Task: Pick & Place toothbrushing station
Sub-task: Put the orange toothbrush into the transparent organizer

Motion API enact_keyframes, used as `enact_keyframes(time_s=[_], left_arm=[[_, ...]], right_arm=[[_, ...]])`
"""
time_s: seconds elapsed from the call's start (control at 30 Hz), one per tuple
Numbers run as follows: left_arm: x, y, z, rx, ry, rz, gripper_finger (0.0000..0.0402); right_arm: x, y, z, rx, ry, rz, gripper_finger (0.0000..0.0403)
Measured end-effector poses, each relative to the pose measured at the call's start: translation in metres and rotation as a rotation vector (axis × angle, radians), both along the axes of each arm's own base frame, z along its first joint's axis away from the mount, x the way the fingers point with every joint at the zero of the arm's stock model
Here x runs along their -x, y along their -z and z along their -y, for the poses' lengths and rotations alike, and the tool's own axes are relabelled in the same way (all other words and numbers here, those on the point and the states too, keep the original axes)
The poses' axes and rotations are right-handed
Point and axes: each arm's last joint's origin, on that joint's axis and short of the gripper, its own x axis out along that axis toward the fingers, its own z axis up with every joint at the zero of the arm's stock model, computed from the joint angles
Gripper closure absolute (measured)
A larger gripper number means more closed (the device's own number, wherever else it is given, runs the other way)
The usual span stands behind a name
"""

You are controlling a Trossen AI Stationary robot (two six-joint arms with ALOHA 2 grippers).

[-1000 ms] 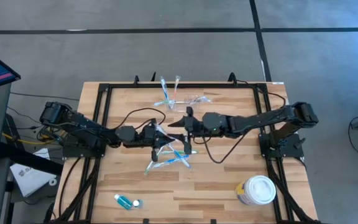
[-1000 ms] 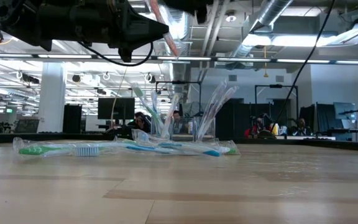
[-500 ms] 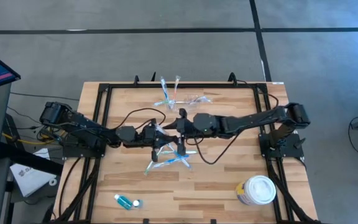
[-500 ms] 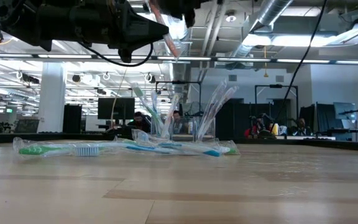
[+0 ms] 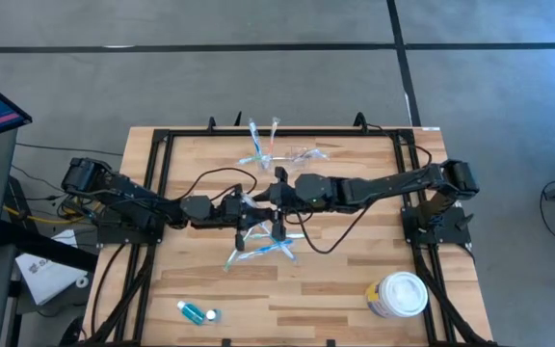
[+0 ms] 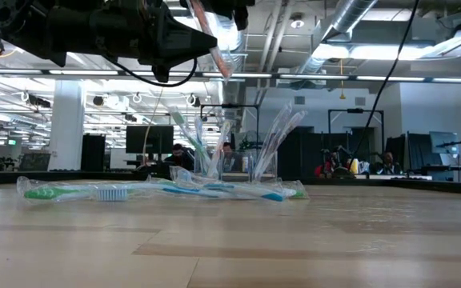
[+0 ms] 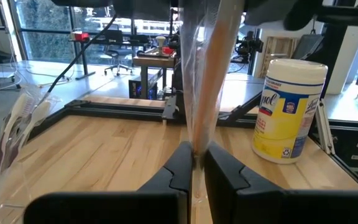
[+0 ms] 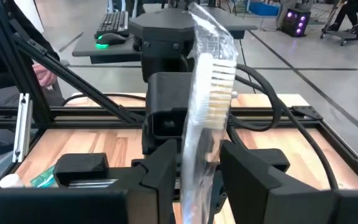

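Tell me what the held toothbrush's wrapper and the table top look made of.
Toothbrush wrapper: thin clear plastic film, glossy; it crinkles, and the bristles show through it. Table top: pale wood, likely butcher-block, smooth satin finish; joined strips and grain are visible.

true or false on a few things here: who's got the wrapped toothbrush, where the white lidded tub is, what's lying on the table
1. The left gripper is shut on a wrapped toothbrush. True.
2. The right gripper has the same wrapped toothbrush between its fingers. True; its jaws stand either side of the wrapper, not visibly pressed on it.
3. The white-lidded tub stands at the table's far edge beside the holder. False; it stands near the front right corner.
4. All toothbrushes are off the table. False; several wrapped toothbrushes lie on the wood below the grippers.
5. A small blue bottle lies near the table's front left. True.
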Motion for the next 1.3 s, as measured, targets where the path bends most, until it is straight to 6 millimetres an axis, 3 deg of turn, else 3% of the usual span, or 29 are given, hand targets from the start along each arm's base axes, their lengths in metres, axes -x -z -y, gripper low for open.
enact_keyframes(time_s=[0.33, 0.53, 0.87, 1.3], left_arm=[[0.000, 0.000, 0.000, 0.000, 0.000, -0.001, 0.0387], [0.000, 0.000, 0.000, 0.000, 0.002, -0.001, 0.0360], [0.000, 0.000, 0.000, -0.001, 0.000, -0.003, 0.0314], [0.002, -0.001, -0.001, -0.002, -0.006, -0.012, 0.0304]], right_arm=[[0.000, 0.001, -0.001, -0.001, -0.007, -0.009, 0.0344], [0.000, 0.001, -0.002, -0.011, -0.052, -0.014, 0.0392], [0.007, -0.006, -0.001, 0.014, -0.057, -0.020, 0.0394], [0.029, -0.015, 0.004, 0.053, -0.009, -0.006, 0.0397]])
